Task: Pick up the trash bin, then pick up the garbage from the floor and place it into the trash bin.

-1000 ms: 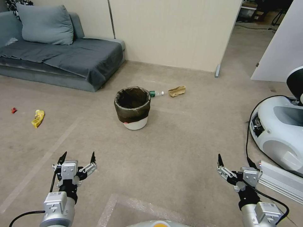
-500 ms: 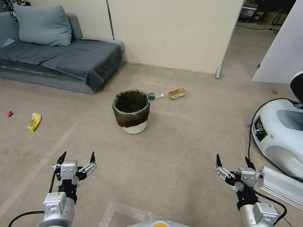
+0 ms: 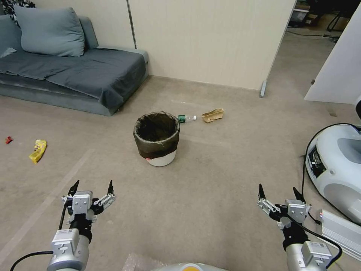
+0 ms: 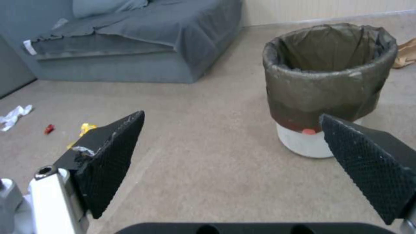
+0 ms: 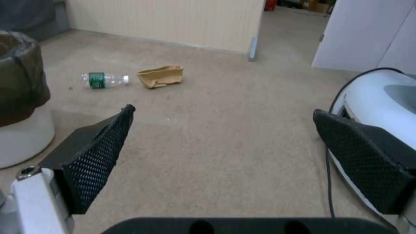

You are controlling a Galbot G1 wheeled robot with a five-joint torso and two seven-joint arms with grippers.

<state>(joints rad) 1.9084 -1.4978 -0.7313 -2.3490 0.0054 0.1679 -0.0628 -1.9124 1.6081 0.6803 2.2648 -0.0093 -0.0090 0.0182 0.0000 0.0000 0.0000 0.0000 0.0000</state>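
Observation:
The trash bin (image 3: pixel 156 138) is white with a dark liner and stands upright on the beige floor (image 3: pixel 210 180) ahead of me; it is also in the left wrist view (image 4: pixel 328 84). Behind it lie a bottle (image 3: pixel 186 118) with a green label and a crumpled brown paper bag (image 3: pixel 213 115), both also in the right wrist view, bottle (image 5: pixel 104 80) and bag (image 5: pixel 161 76). A yellow wrapper (image 3: pixel 37 150) and a small red scrap (image 3: pixel 8 140) lie far left. My left gripper (image 3: pixel 91 187) and right gripper (image 3: pixel 278 192) hover open and empty, short of the bin.
A grey sofa (image 3: pixel 75 71) stands at the back left against a beige wall (image 3: pixel 210 37). A white machine with a black cable (image 3: pixel 334 165) sits at the right. A white tissue (image 4: pixel 13 115) lies by the sofa. Clear tape strips (image 3: pixel 45 203) cross the carpet.
The whole head view has shifted: the bin and the litter behind it sit lower and nearer, and the machine has slid right. Both grippers hold the same open pose.

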